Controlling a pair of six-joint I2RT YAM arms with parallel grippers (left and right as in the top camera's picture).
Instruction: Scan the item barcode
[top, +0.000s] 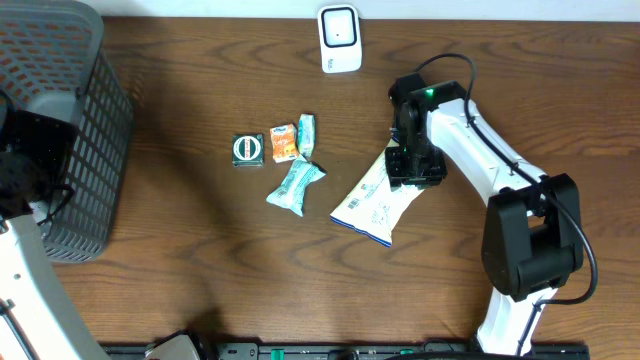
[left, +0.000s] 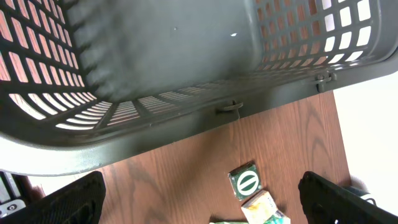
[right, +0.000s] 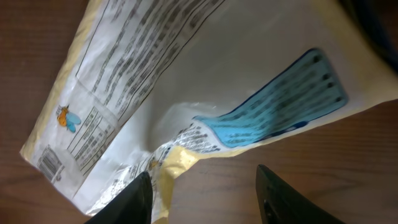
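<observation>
The item, a flat white bag (top: 374, 200) with yellow edges and printed text, lies on the wooden table right of centre. In the right wrist view the bag (right: 186, 68) fills the upper frame, with a blue patch (right: 280, 106) and a small barcode (right: 50, 163) at its lower left corner. My right gripper (top: 415, 166) hovers at the bag's upper right end. Its jaws (right: 205, 199) stand apart over bare wood, the bag's crumpled yellow edge just beside the left finger (right: 127, 202). The white scanner (top: 340, 38) stands at the table's back edge. My left gripper (left: 202, 205) is open by the basket.
A dark mesh basket (top: 60, 130) stands at the far left, and it fills the upper part of the left wrist view. Small packets lie left of the bag: a green-and-white square (top: 247, 149), an orange one (top: 283, 142) and two teal-white ones (top: 306, 132) (top: 295, 186).
</observation>
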